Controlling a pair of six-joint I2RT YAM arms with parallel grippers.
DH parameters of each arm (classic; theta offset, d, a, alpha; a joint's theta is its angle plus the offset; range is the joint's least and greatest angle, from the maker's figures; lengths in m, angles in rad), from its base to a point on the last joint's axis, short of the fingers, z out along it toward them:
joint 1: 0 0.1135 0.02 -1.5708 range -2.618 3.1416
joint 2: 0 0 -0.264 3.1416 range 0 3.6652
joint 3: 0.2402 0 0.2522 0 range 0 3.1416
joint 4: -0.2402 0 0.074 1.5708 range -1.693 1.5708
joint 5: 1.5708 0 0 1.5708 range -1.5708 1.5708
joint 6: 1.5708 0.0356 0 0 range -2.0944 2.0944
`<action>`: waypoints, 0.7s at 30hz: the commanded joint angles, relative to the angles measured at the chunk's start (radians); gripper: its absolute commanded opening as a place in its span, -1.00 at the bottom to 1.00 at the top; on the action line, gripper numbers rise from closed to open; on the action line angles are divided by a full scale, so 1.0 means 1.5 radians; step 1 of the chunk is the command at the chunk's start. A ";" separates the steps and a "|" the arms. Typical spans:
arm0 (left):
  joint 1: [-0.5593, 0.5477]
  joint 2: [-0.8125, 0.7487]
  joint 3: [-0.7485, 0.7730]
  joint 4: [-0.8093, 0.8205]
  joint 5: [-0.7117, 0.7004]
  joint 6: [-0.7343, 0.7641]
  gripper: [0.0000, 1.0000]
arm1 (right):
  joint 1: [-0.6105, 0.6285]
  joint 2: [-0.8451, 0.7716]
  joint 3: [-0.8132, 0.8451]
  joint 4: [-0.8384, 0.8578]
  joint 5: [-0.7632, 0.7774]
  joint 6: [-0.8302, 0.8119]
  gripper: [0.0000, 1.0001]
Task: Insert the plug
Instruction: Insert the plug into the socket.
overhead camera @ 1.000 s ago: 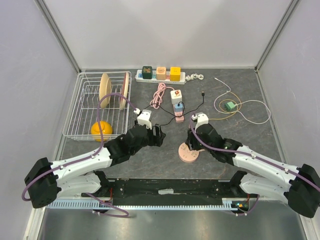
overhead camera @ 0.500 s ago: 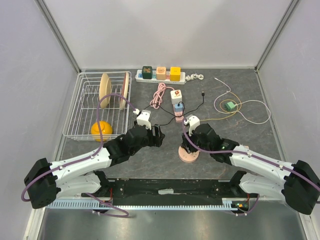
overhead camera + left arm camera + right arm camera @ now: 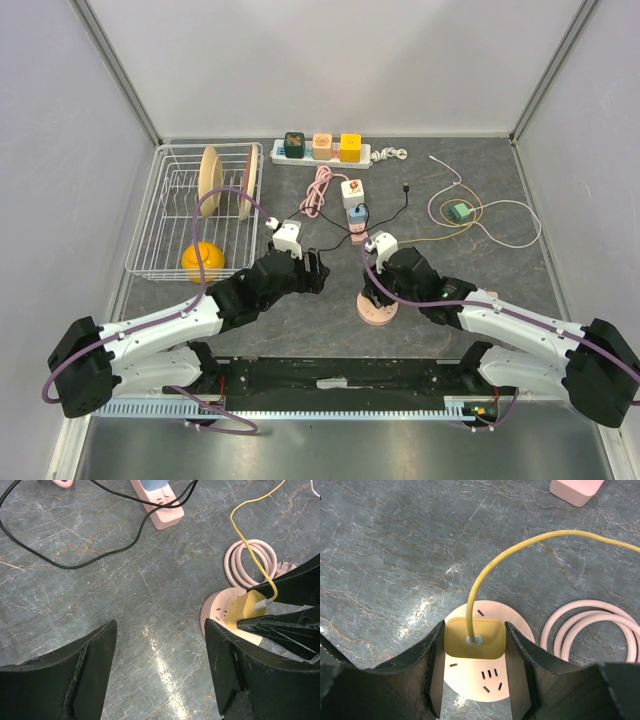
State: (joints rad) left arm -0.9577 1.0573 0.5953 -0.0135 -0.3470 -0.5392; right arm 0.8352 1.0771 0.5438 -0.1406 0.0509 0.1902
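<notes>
Left gripper (image 3: pixel 160 632): jaws spread wide, nothing between them, well above the stone-pattern table (image 3: pixel 125 590), just left of the round pink socket (image 3: pixel 217 611). Right gripper (image 3: pixel 475 632): fingers pressed against both sides of the yellow plug (image 3: pixel 487 642), which sits on the socket's top face; pins possibly seated, hidden underneath. Coiled pink cord (image 3: pixel 592 625) just right.

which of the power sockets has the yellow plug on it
The round pink socket under the right gripper: the yellow plug sits on it. The white strip and rectangular pink strip lack it.
</notes>
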 commanded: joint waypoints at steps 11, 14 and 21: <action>0.000 -0.002 0.009 0.019 -0.006 -0.032 0.53 | 0.002 0.029 0.038 -0.022 -0.058 -0.101 -1.00; 0.000 -0.007 0.006 0.019 -0.008 -0.038 0.53 | -0.003 0.036 0.040 -0.022 -0.087 -0.112 -1.00; -0.001 -0.010 0.004 0.018 -0.013 -0.041 0.52 | -0.015 0.043 0.043 -0.030 -0.094 -0.144 -1.00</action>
State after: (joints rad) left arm -0.9577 1.0573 0.5953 -0.0135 -0.3393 -0.5571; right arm 0.8200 1.1328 0.5846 -0.1555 -0.0525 0.0193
